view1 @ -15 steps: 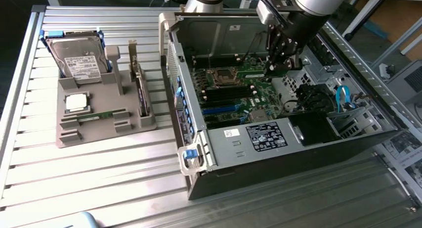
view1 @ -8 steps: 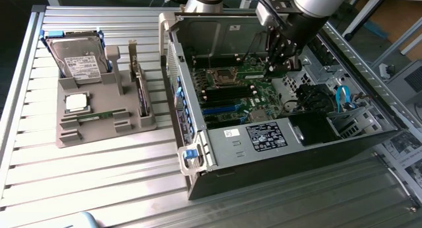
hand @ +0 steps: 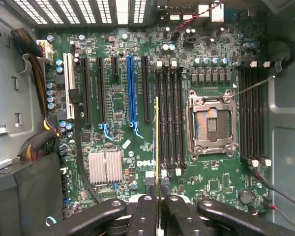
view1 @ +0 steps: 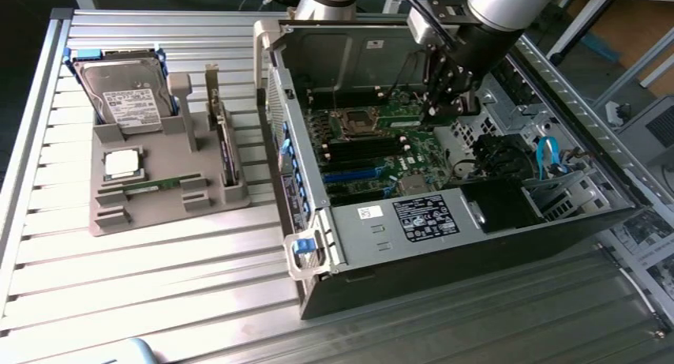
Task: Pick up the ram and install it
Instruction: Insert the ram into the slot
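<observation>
A big black open computer case (view1: 495,245) lies on the ribbed silver metal tabletop (view1: 158,285), its green motherboard (hand: 118,98) facing up. A grey plastic holder tray (view1: 116,214) sits beside it on the exterior view's left. Inside the case the arm's black hand (hand: 157,214) is clamped on the ram (hand: 157,142), a thin circuit-board stick seen edge-on as a yellowish line. It runs in line with the long black memory slots (hand: 169,118) beside the empty silver processor socket (hand: 210,125); whether it touches a slot I cannot tell.
</observation>
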Controlling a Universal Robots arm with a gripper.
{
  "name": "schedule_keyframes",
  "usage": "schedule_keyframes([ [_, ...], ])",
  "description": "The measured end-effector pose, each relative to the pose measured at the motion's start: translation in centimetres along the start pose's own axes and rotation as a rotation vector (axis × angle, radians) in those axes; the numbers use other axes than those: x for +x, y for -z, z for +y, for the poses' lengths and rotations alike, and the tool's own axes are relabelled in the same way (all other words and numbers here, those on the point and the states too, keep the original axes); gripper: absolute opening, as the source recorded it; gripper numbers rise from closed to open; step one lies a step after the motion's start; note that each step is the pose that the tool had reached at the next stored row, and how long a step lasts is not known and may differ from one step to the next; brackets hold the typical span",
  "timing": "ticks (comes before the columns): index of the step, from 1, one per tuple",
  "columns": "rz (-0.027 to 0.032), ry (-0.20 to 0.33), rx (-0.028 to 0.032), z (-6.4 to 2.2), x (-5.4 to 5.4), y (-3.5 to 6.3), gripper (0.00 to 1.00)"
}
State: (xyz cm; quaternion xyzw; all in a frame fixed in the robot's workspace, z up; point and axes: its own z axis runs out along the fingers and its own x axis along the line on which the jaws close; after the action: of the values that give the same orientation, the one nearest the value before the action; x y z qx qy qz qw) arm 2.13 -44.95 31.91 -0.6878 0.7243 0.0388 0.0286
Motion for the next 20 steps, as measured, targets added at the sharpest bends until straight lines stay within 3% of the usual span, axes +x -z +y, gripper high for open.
schedule_keyframes([
  [20,0.0000,0.000,0.0000,-0.01,0.07,-0.72,0.12],
])
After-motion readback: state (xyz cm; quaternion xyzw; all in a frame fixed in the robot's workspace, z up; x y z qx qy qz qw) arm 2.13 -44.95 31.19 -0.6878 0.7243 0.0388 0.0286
